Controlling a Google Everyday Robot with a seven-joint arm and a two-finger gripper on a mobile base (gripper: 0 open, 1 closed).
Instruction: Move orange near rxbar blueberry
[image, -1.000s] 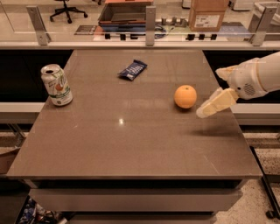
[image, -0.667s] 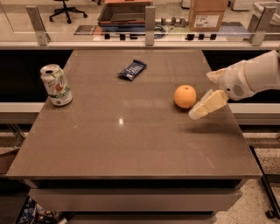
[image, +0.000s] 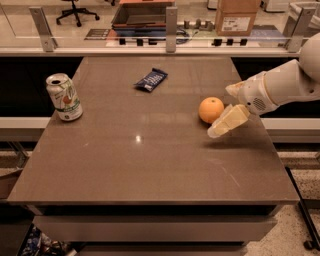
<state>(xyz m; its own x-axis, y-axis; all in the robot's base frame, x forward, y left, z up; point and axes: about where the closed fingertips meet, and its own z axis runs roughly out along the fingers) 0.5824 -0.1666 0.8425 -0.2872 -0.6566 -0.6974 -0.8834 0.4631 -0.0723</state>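
The orange (image: 210, 109) rests on the brown table (image: 150, 165), right of centre. The rxbar blueberry (image: 151, 79), a dark blue wrapper with white print, lies flat toward the far middle of the table, well to the orange's upper left. My gripper (image: 221, 111) reaches in from the right on a white arm. It is open, with its pale fingers (image: 229, 120) right beside the orange's right side. One finger is at the orange's lower right and the other is up and to its right.
A white-green drink can (image: 64, 97) stands upright near the table's left edge. A rail with metal posts (image: 171, 22) runs behind the table's far edge. A cardboard box (image: 238, 16) sits beyond it.
My gripper has moved left and closer to the orange. The orange, bar and can have not moved.
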